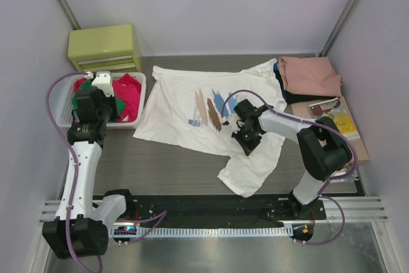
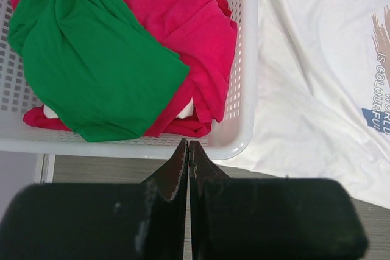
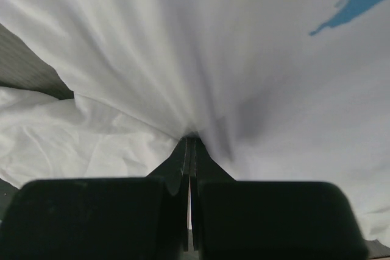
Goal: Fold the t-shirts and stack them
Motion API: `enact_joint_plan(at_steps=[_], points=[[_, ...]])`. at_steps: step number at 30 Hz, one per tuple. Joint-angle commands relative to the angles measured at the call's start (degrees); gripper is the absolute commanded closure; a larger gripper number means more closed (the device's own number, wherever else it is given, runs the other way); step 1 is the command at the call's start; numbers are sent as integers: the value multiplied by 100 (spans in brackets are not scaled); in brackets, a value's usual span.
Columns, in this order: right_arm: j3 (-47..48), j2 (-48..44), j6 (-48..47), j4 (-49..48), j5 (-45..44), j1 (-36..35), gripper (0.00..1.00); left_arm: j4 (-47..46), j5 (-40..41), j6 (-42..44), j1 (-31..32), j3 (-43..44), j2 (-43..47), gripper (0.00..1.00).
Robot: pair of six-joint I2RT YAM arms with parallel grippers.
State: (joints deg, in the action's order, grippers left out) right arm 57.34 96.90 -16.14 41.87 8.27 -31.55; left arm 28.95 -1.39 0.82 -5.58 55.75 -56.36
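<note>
Cloth of the white shirt (image 1: 185,113), spread flat mid-table, tents up into the right gripper (image 3: 190,141), whose jaws are pinched together on it. Against the shirt's left edge sits a basket (image 2: 244,132) holding a green shirt (image 2: 91,59) and magenta shirts (image 2: 195,41); the left gripper (image 2: 187,144) hangs at its near rim, jaws together on nothing. At the shirt's far right corner a folded salmon shirt (image 1: 310,75) tops a black shirt (image 1: 284,91), with a book (image 1: 339,116) just beside.

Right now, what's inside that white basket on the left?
A green t-shirt lies on top of a crumpled magenta t-shirt inside the white basket. Whatever sits beneath them, down to the basket floor, is covered, so I cannot tell how many more there are.
</note>
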Motion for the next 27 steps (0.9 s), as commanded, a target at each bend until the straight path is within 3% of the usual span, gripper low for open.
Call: enact_joint_plan(at_steps=[1,5,14,17,23,27], points=[[40,180,-362,-38,-256,702,99,-223,25,120,14,147,64,100],[-12,5,-627,137,-335,1220,99,-258,-2,94,14,147,46,100],[49,-382,-908,410,-90,1283,99,-267,-107,67,14,226,-51,100],[215,-558,-979,489,331,1283,78,-311,-107,85,14,121,-16,100],[1216,-2717,-549,-196,150,915,78,-390,-99,155,14,-160,64,100],[1728,-4315,-233,-914,499,896,75,-416,-195,129,14,-266,151,100]])
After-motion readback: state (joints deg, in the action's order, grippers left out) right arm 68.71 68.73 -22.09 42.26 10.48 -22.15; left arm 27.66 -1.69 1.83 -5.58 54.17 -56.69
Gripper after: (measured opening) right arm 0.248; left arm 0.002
